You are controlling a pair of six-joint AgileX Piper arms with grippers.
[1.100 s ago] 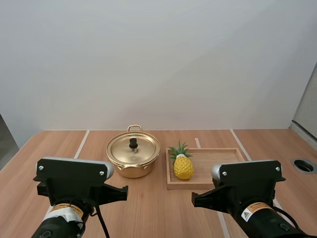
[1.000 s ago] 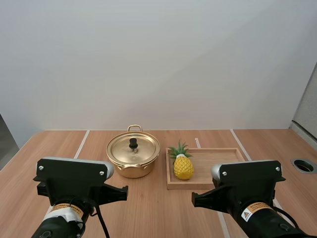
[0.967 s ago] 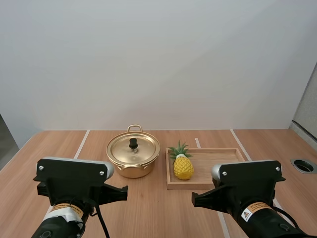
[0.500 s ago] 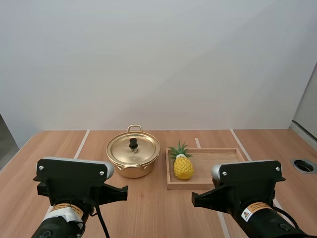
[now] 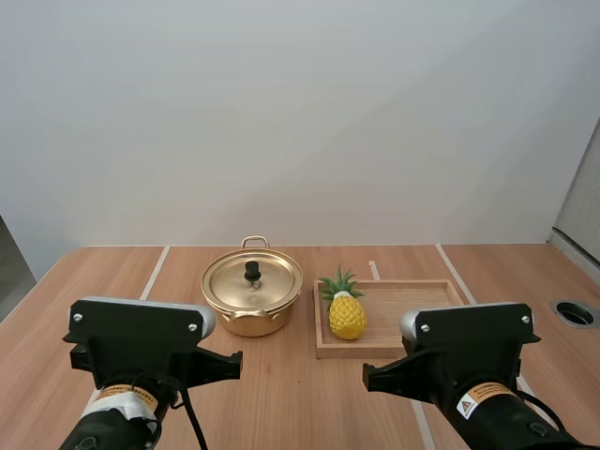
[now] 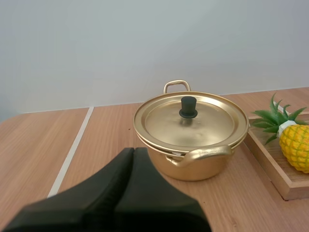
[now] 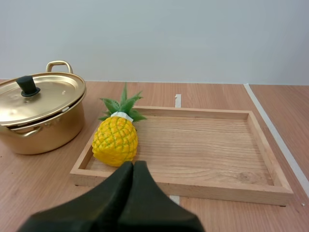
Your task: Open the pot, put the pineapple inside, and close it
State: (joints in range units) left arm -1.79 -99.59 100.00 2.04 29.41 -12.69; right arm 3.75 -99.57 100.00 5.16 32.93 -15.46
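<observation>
Since lid (image 6: 212,123) sits on pot (image 6: 198,169), you pinch black knob (image 6: 188,107) first; likely light, slick. Pineapple (image 7: 116,141), right, looks rigid: grab mid-body. Left gripper (image 6: 133,151), right gripper (image 7: 133,164) pressed together, empty.

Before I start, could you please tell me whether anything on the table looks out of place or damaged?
Nothing stands out. The lid sits squarely on the pot, the pineapple sits whole in the wooden tray at the end nearest the pot, nothing is spilled, and the left claw and right claw are shut on nothing.
</observation>
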